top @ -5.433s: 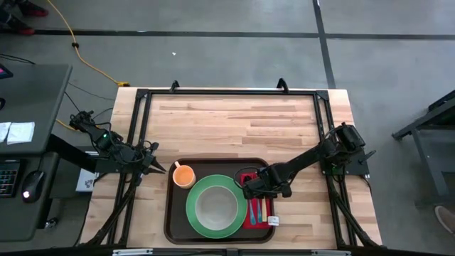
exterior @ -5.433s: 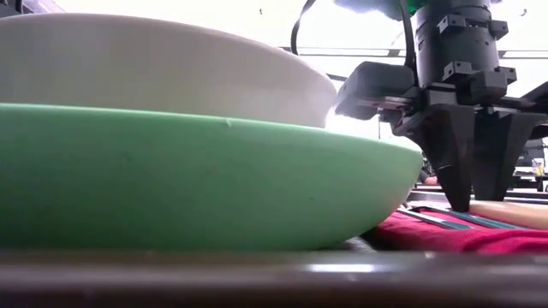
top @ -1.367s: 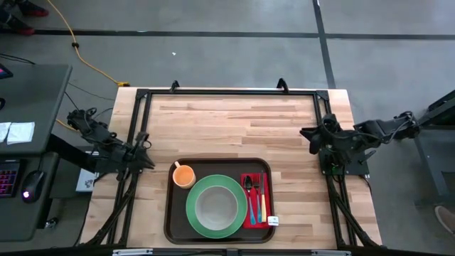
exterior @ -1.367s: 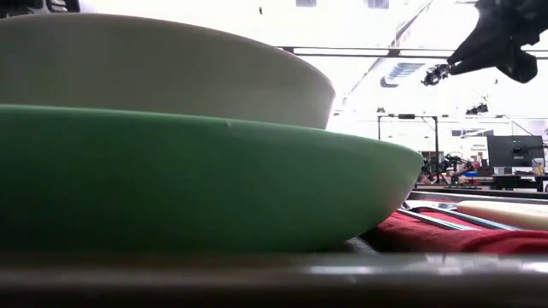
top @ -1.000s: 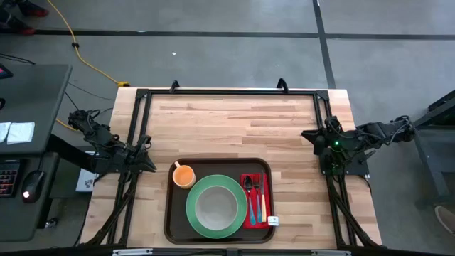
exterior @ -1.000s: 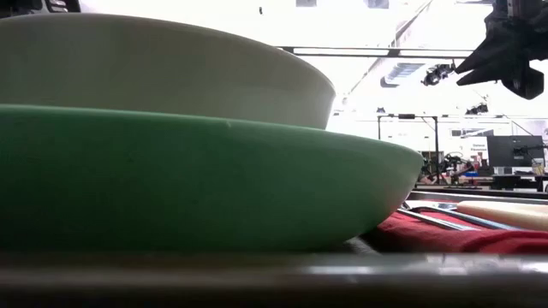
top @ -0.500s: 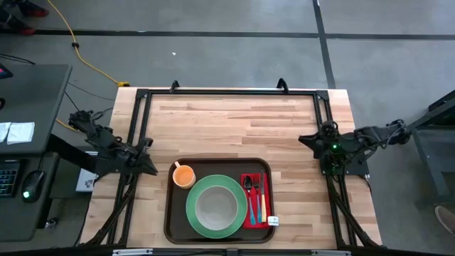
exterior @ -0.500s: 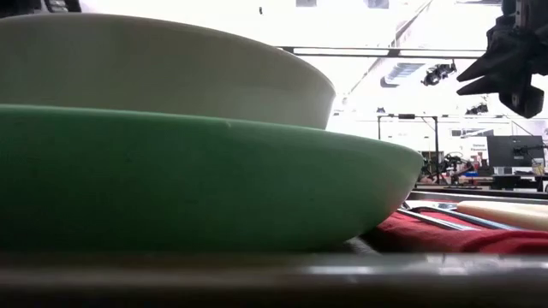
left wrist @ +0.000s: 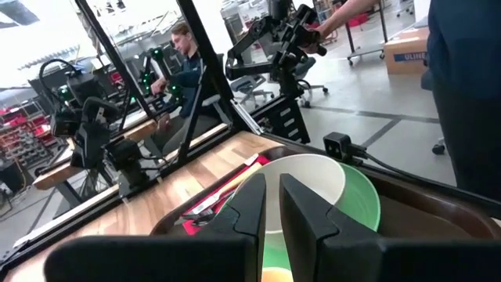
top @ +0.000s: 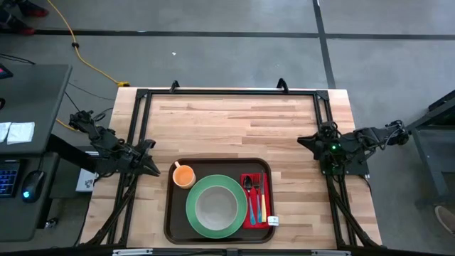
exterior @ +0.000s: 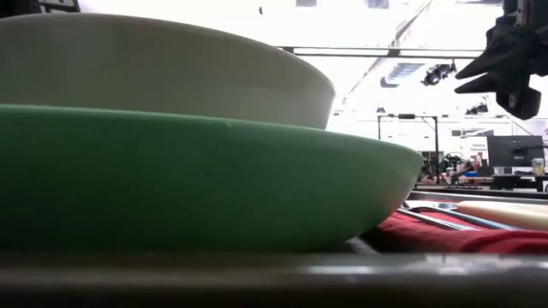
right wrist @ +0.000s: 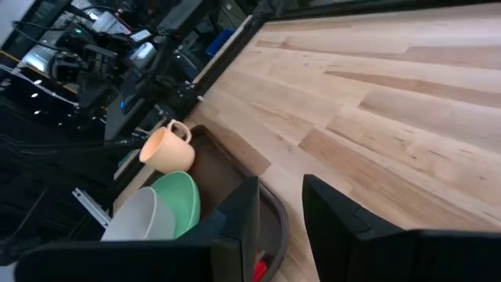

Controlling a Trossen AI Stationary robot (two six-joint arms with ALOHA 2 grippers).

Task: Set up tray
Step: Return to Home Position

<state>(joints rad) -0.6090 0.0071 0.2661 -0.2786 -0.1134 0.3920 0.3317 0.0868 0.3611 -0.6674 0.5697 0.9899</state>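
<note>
The dark brown tray (top: 173, 213) lies near the table's near edge. On it stand a green plate (top: 193, 210) with a white bowl (top: 216, 205) in it, an orange cup (top: 184, 175) at the far left corner, and a red napkin (top: 252, 215) with cutlery (top: 257, 193) on the right. My left gripper (top: 153, 169) hovers part open just left of the tray, pointing at it. My right gripper (top: 304, 139), slightly open, hangs above the table's right edge, well clear of the tray. The low view shows plate (exterior: 197, 180), bowl (exterior: 163, 73) and napkin (exterior: 462, 238) close up.
Bare wooden table top (top: 234, 121) stretches from the tray to the far edge. A black frame (top: 227, 92) runs round the table. A person (left wrist: 186, 59) sits beyond the table in the left wrist view, beside other robot arms (left wrist: 274, 39).
My right gripper has risen and moved back from over the tray to the table's right edge and its arm has folded back. Nothing on the tray has moved.
</note>
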